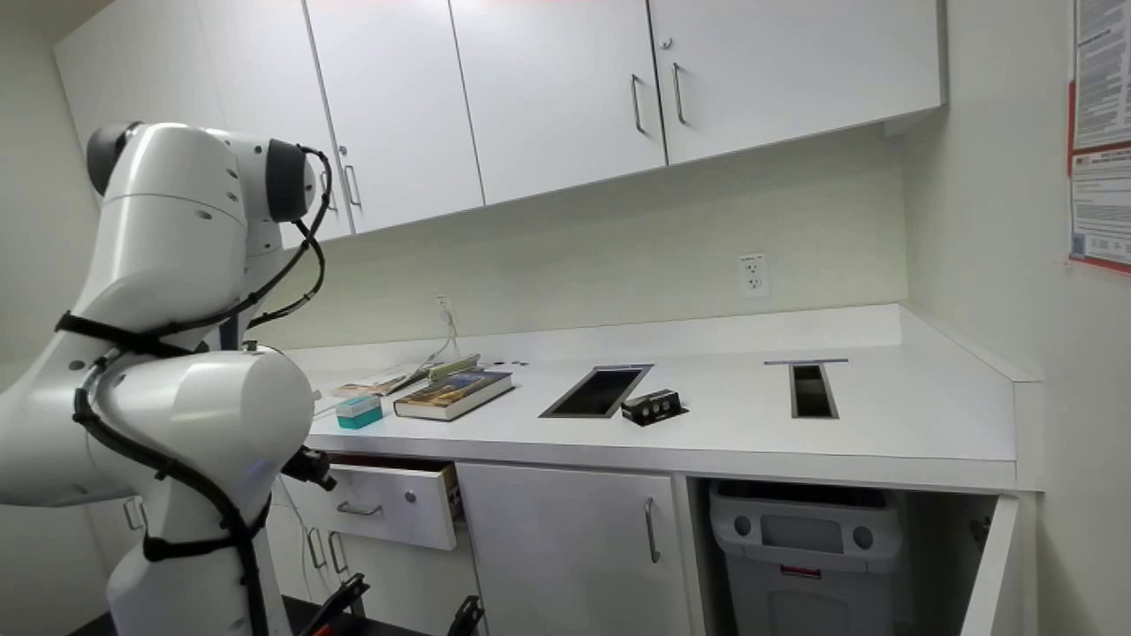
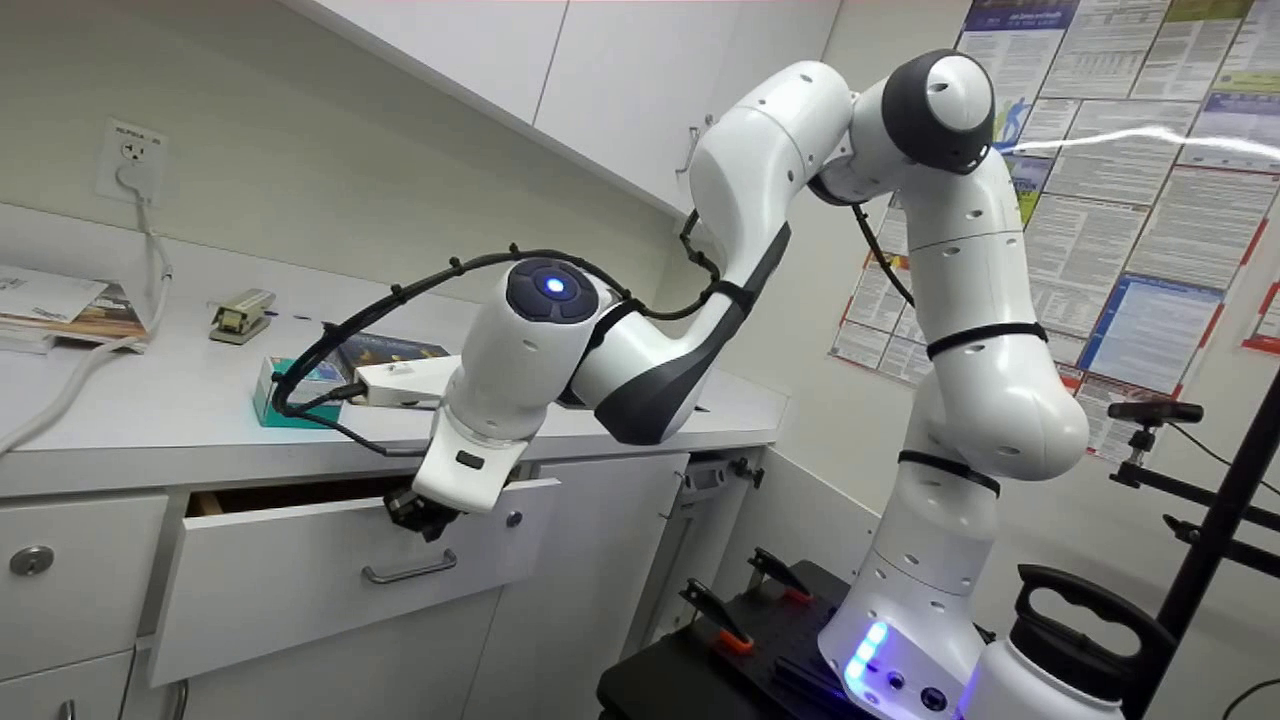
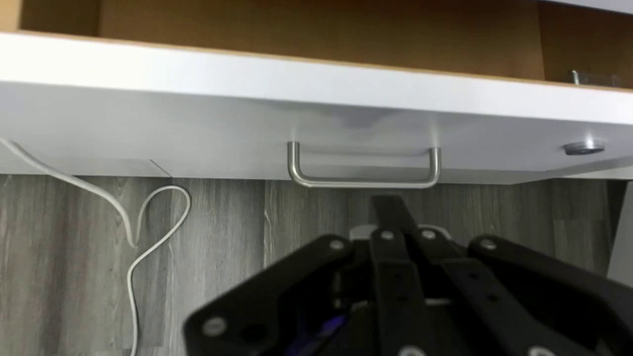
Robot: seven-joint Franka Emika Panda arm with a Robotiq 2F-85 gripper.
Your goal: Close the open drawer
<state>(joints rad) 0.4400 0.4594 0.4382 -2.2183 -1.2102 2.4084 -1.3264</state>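
The drawer (image 2: 310, 572) stood partly open; its closing push seemed left to do; the gripper (image 3: 391, 210), jaws together and empty, hung near the handle (image 3: 365, 184).

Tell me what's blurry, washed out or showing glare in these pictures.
Wrist view: the gripper is dark and out of focus, while the handle looks crisper; the drawer is almost washed out along its top edge and shadowed inside. In an exterior view: a bright white streak, probably glare, crosses the posters, and the light strip glows strong blue.
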